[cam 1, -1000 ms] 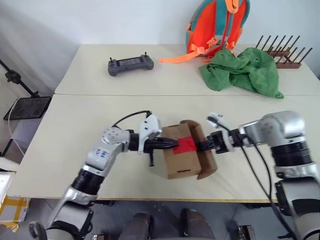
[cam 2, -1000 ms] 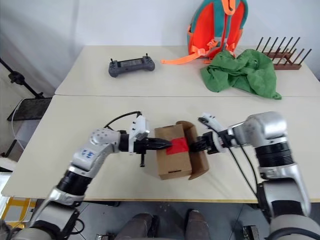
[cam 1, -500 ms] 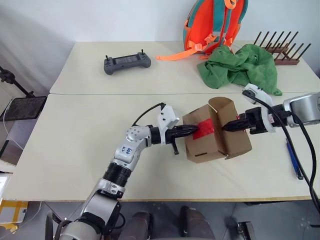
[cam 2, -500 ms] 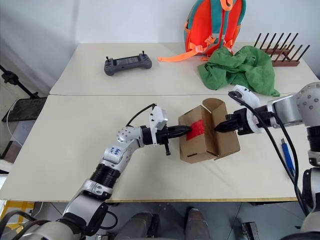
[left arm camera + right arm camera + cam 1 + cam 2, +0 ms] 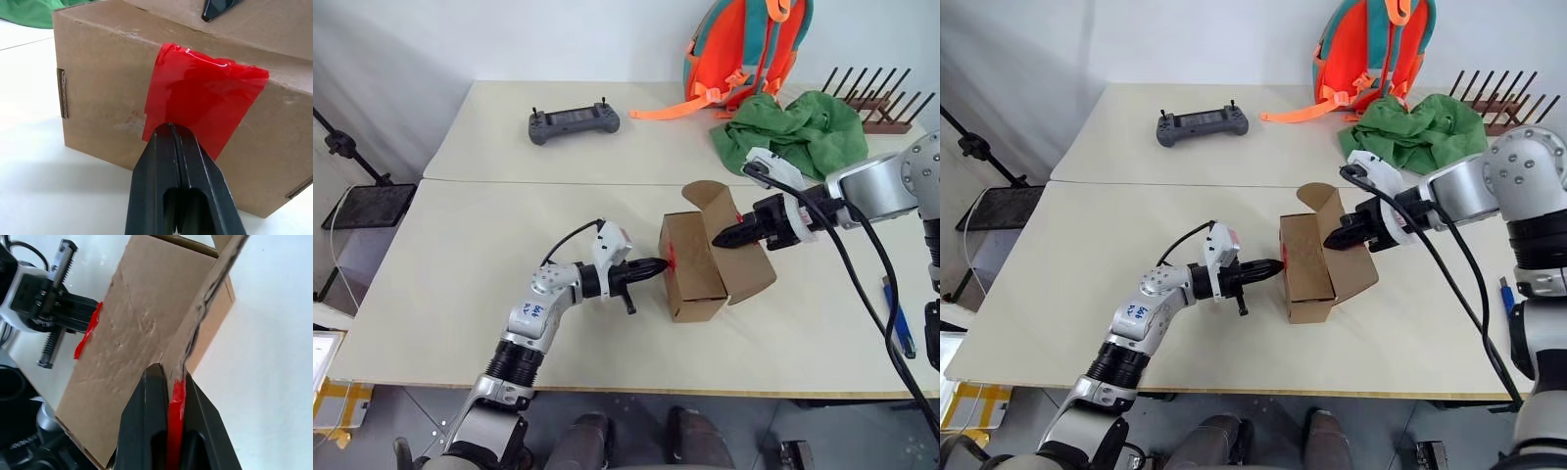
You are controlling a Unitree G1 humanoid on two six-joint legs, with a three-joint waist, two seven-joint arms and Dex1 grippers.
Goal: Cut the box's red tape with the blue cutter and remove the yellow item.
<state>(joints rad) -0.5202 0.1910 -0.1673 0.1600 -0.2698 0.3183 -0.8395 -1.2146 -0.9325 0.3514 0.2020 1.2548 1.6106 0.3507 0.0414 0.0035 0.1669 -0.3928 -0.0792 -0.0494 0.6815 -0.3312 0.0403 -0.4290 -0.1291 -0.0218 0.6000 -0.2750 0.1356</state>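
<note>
The brown box [image 5: 697,284] stands on the near table with its taped face turned toward my left arm. My left gripper [image 5: 658,265] is shut, and its tips press against the red tape [image 5: 205,98] on that face. I cannot tell whether the tape is pinched. My right gripper [image 5: 718,239] reaches in from the right and is shut on the edge of a raised flap [image 5: 704,199], where a strip of red tape [image 5: 176,396] runs between its fingers. The blue cutter [image 5: 898,319] lies on the table at the far right, apart from both grippers. The yellow item is beyond the table's near-left corner.
On the far table are a grey controller [image 5: 574,123], an orange backpack [image 5: 744,49], a green cloth [image 5: 798,137] and a wooden rack [image 5: 881,103]. A black stand [image 5: 352,157] rises left of the tables. Cables trail from both wrists.
The right gripper has risen with the flap in its grip. The box has rolled so that its taped face points at the left gripper. The camera view has also shifted.
</note>
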